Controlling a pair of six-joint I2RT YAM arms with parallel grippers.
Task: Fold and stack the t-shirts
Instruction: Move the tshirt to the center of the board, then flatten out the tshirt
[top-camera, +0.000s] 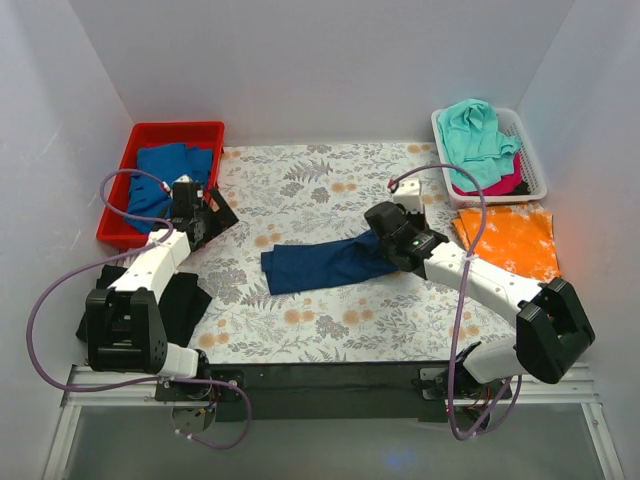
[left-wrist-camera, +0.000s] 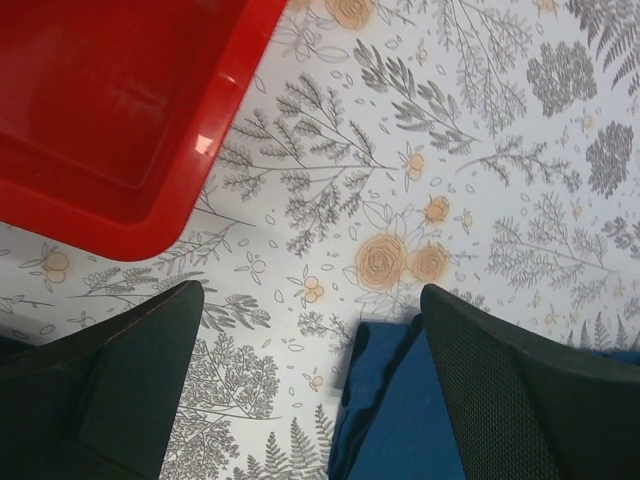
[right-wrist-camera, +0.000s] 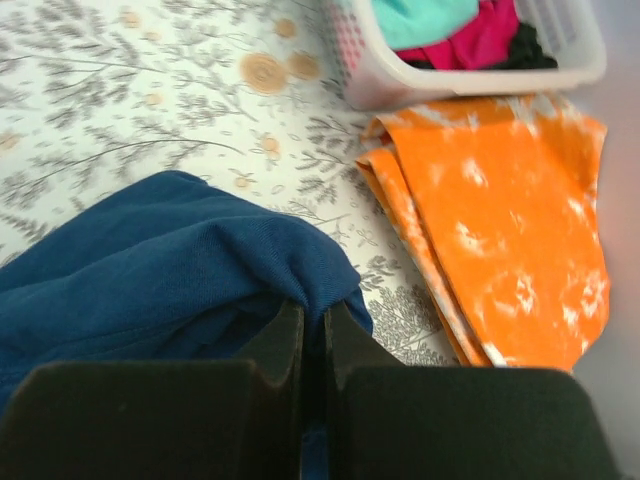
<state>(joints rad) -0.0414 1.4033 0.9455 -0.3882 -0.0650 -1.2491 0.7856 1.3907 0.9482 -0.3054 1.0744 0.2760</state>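
A navy blue t-shirt (top-camera: 320, 263) lies as a long folded strip across the middle of the flowered table. My right gripper (top-camera: 393, 247) is at its right end. In the right wrist view the gripper (right-wrist-camera: 313, 322) is shut, with a bunched fold of the blue cloth (right-wrist-camera: 150, 280) pinched between the tips. My left gripper (top-camera: 200, 216) hovers open beside the red bin, apart from the strip. In the left wrist view its black fingers (left-wrist-camera: 120, 385) stand wide, and a blue shirt edge (left-wrist-camera: 400, 410) lies on the table by the right finger, untouched.
A red bin (top-camera: 128, 140) at the back left holds a mid-blue shirt (top-camera: 160, 175). A white basket (top-camera: 535, 165) at the back right holds teal (top-camera: 478, 135) and pink shirts. A folded orange shirt (top-camera: 510, 240) lies below the basket. Black cloth (top-camera: 185, 300) sits under the left arm.
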